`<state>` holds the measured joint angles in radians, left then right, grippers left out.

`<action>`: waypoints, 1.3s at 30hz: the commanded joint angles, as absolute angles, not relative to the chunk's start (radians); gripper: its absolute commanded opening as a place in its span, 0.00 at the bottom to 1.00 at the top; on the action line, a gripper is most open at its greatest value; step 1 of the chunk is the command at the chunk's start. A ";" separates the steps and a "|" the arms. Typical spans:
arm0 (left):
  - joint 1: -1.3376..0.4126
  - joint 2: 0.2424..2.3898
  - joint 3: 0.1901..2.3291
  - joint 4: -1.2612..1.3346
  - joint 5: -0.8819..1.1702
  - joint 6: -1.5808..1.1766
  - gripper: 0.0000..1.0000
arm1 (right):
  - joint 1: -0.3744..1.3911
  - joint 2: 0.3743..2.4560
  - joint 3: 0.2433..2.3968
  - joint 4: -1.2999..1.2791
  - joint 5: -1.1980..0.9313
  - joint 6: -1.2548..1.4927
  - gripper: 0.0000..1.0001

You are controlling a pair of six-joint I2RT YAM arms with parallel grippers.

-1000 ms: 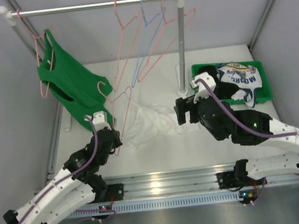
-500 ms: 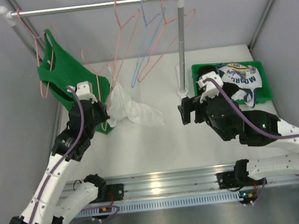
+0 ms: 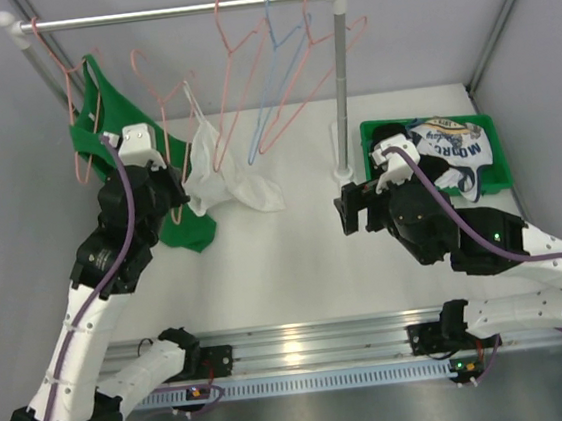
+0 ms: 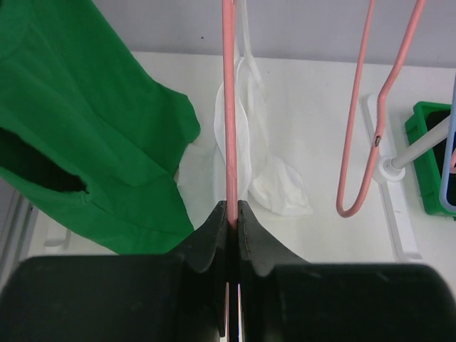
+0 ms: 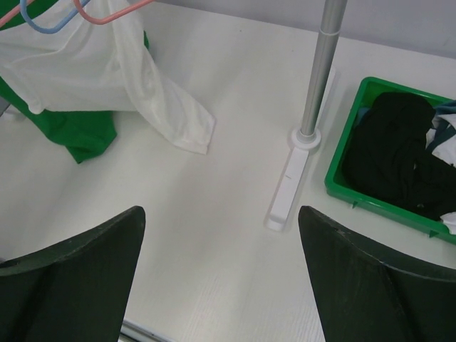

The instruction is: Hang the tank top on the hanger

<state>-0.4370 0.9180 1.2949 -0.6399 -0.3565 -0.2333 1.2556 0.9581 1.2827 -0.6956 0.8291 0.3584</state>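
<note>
Left wrist view has my left claw (image 4: 231, 214) pinched tight on the pink hanger (image 4: 229, 107) at centre frame. The white tank top (image 4: 265, 174) hangs bunched behind it, apparently by one strap, with its hem seemingly touching the worktop (image 4: 335, 235). My right claw (image 5: 219, 214) gapes wide, holding nothing. My worry is that the thin wire swivels in the pinch, or snags the green top (image 4: 92, 128) or the neighbouring hanger (image 4: 370, 121), and the strap slides off.

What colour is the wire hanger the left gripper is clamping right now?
Pink. The left wrist view shows the hanger best, pinched in the left gripper.
</note>
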 commanded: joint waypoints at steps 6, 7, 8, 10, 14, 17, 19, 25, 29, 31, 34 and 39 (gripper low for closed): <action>-0.431 0.969 1.492 -0.704 -0.414 -0.155 0.00 | 1.269 0.953 1.305 -0.692 0.824 0.342 0.88; -0.431 0.983 1.508 -0.718 -0.419 -0.144 0.00 | 1.269 0.956 1.307 -0.692 0.824 0.342 0.88; -0.431 0.989 1.522 -0.725 -0.423 -0.138 0.00 | 1.270 0.956 1.307 -0.690 0.825 0.341 0.88; -0.431 1.012 1.563 -0.742 -0.436 -0.126 0.00 | 1.269 0.959 1.312 -0.695 0.824 0.344 0.88; -0.431 1.040 1.615 -0.749 -0.442 -0.104 0.00 | 1.270 0.965 1.319 -0.695 0.821 0.345 0.88; -0.430 1.054 1.649 -0.744 -0.449 -0.087 0.00 | 1.269 0.966 1.321 -0.695 0.819 0.345 0.88; -0.430 1.069 1.683 -0.747 -0.453 -0.075 0.00 | 1.270 0.969 1.322 -0.695 0.818 0.345 0.88; -0.419 1.114 1.746 -0.750 -0.442 -0.055 0.00 | 1.270 0.971 1.322 -0.695 0.816 0.345 0.87; -0.396 1.150 1.779 -0.744 -0.405 -0.049 0.00 | 1.270 0.973 1.321 -0.696 0.813 0.345 0.88; -0.365 1.176 1.801 -0.742 -0.374 -0.048 0.00 | 1.270 0.973 1.321 -0.696 0.813 0.342 0.88; -0.299 1.209 1.842 -0.742 -0.310 -0.052 0.00 | 1.270 0.973 1.325 -0.701 0.811 0.342 0.88; -0.180 1.259 1.894 -0.749 -0.175 -0.067 0.00 | 1.270 0.965 1.325 -0.709 0.811 0.342 0.88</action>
<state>-0.2371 1.2514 1.8393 -0.7868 -0.2802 -0.0719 1.2556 0.9707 1.2839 -0.6979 0.8112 0.3580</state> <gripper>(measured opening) 0.108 0.876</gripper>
